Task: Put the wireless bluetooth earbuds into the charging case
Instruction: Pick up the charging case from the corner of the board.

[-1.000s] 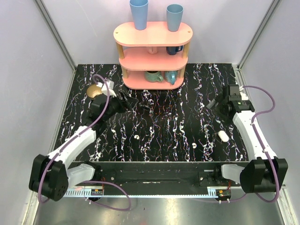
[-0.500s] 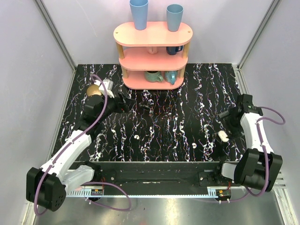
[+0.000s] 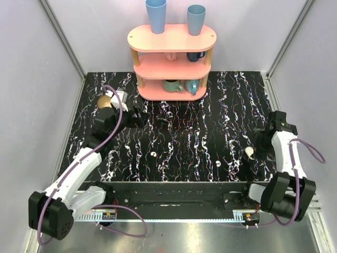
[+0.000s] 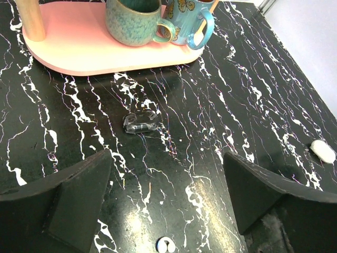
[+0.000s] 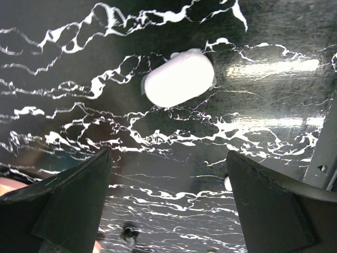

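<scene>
Hovering above the charging case [image 5: 178, 78] near the right edge of the worktop [image 3: 184, 132], the right jaws gape wide, the left jaws likewise; an off-centre pinch could squirt the smooth case away from the loose earbuds [image 3: 153, 154].

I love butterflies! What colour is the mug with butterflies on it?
The glossy ceramic butterfly mug is turquoise blue, best seen in the left wrist view.
</scene>
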You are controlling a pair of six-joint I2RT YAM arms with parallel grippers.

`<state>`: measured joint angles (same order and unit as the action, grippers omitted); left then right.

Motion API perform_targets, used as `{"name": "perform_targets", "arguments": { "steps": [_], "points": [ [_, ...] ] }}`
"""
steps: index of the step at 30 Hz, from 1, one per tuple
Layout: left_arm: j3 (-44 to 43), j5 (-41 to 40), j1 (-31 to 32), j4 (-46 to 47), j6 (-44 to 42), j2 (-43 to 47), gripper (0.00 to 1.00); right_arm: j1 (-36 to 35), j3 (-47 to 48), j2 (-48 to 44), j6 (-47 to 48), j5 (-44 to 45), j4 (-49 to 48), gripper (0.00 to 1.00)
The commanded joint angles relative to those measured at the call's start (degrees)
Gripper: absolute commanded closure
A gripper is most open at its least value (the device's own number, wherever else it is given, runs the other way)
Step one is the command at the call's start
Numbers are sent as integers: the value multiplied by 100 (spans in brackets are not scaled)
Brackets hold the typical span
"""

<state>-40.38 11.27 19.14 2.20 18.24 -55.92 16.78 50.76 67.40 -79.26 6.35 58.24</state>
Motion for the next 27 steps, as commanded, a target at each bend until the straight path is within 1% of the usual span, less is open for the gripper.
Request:
{"name": "perform_targets", "arguments": {
  "steps": [1, 5, 7, 10, 13, 14, 17, 21, 23, 25, 27],
  "points": [
    [4, -133, -24, 202, -22, 152, 8, 273, -101, 335, -599, -177, -14, 4],
    [-5, -134, -24, 202, -13, 160, 7, 651, -163, 932, -371, -844, -260, 6],
    [-5, -125, -24, 193, -13, 161, 7, 757, -163, 1231, -256, -960, -357, 6],
    [-5, -98, -24, 176, 4, 160, 6, 836, -181, 1399, -352, -873, -471, 11],
    [-31, -81, -15, 158, 13, 161, 6, 862, -216, 1285, -528, -661, -533, 11],
    [-40, -90, -15, 150, 13, 160, 6, 889, -233, 1250, -572, -339, -533, 11],
    [-49, -81, -24, 167, 30, 152, 6, 1055, -330, 1241, -643, -47, -524, 11],
    [-128, 16, -24, 150, 39, 90, 6, 1354, -479, 1565, -424, -116, -506, 11],
    [-154, 25, -24, 132, 22, 81, 6, 1442, -541, 1653, -414, -186, -611, 12],
    [-154, -10, -15, 114, 22, 73, 6, 1451, -541, 1750, -335, -187, -708, 16],
    [-128, 7, -24, 141, 57, 55, 6, 1451, -541, 1786, -361, -204, -840, 17]
  ]
}}
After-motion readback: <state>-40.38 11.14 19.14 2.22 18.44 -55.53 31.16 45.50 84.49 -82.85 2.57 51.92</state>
